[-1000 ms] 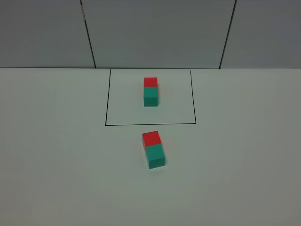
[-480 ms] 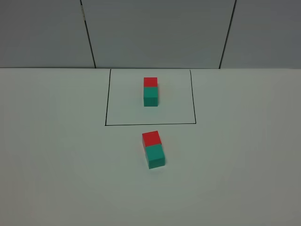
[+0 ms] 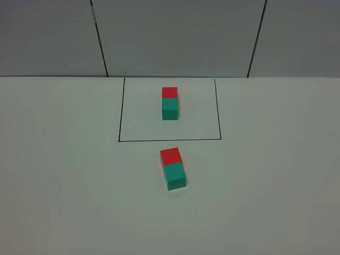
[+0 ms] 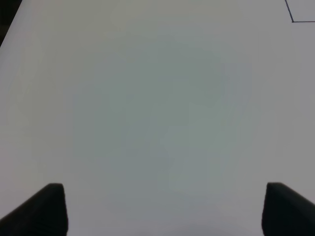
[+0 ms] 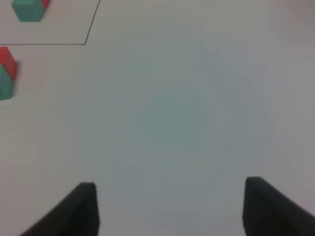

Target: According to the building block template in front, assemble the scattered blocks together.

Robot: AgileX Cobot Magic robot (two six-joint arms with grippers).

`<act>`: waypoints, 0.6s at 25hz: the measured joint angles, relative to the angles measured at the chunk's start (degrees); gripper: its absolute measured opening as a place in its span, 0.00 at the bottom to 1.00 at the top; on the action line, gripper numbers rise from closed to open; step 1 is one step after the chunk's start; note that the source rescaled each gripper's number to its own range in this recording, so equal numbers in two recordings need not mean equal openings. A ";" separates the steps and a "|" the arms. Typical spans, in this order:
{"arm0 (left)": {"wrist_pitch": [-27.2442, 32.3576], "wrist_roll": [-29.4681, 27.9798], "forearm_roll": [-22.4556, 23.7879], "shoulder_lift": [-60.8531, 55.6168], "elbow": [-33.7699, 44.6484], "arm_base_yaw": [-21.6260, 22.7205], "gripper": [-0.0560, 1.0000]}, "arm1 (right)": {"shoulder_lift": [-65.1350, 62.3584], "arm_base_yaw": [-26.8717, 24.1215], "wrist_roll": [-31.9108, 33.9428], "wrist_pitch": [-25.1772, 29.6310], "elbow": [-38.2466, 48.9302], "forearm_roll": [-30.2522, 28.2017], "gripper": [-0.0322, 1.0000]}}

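Loose red cube (image 3: 170, 155) and teal cube (image 3: 176, 176) touching, just outside drawn frame
Template pair (image 3: 170, 103) inside frame (image 3: 119, 110); left gripper (image 4: 160, 209) and right gripper (image 5: 170, 206) gape wide, empty, blocks well beyond their fingertips, over bare table (image 3: 64, 175)

Right wrist view blurred; scattered blocks (image 5: 5, 73) and template (image 5: 29, 9) cut by edge.
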 joint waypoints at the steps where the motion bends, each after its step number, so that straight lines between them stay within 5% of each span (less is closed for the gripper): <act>1: 0.00 0.00 0.00 0.00 0.00 0.00 0.80 | 0.00 0.00 0.00 -0.04 0.00 -0.12 0.60; 15: 0.00 0.00 0.00 0.00 0.00 0.00 0.80 | 0.00 -1.91 0.00 -0.24 0.00 -0.24 0.60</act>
